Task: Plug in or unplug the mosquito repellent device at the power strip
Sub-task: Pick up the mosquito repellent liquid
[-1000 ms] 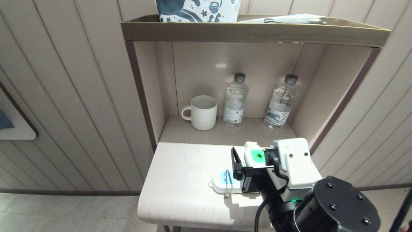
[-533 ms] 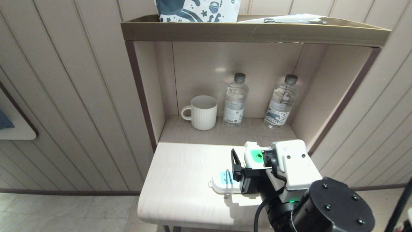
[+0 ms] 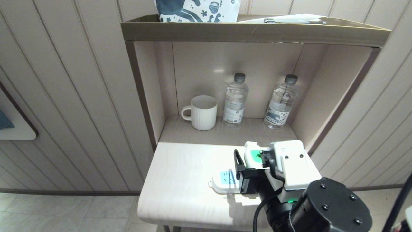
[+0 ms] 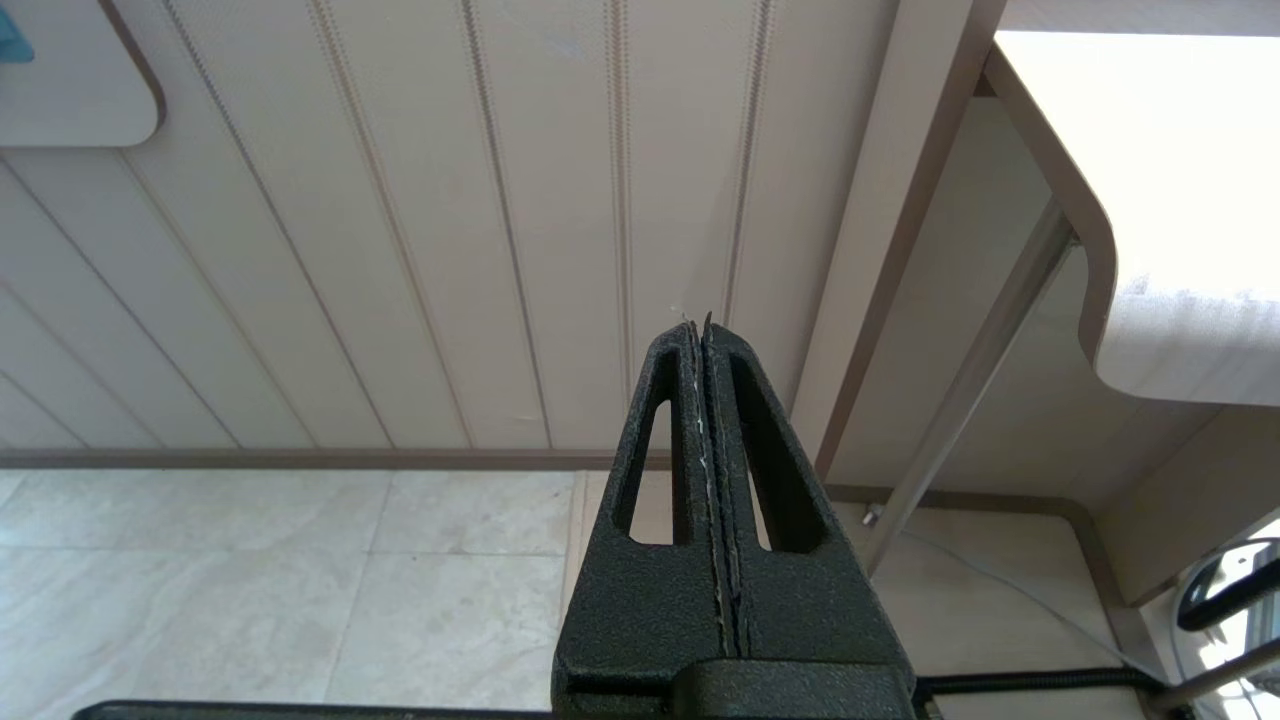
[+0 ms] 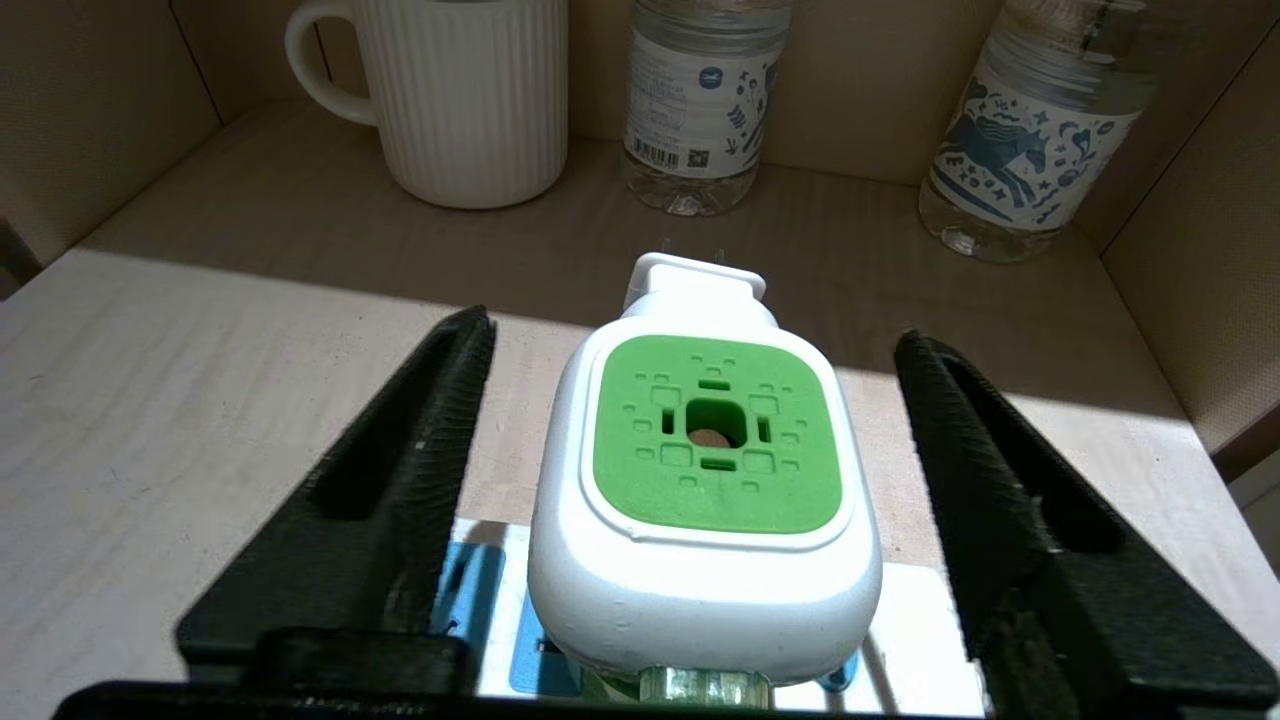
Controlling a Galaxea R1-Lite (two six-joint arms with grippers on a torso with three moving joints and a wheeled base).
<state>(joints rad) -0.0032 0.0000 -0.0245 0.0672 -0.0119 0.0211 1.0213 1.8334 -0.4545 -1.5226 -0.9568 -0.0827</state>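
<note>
Straddling mosquito repellent device point(image 5: 700, 500) | right gripper point(image 5: 690, 480) jaws apart, nothing grasped | power strip point(image 3: 223, 183) at 9 o'clock | squeeze centred, evenly

White-green repellent device point(image 5: 705, 500) upright on white power strip point(image 3: 225, 183), probably plugged in.

Right gripper point(image 5: 690, 500) low at near right, 2 fingers point(image 5: 410, 470) spread apart, touching nothing. Left gripper point(image 4: 705, 335) parked low at left, fingers pressed together.
</note>
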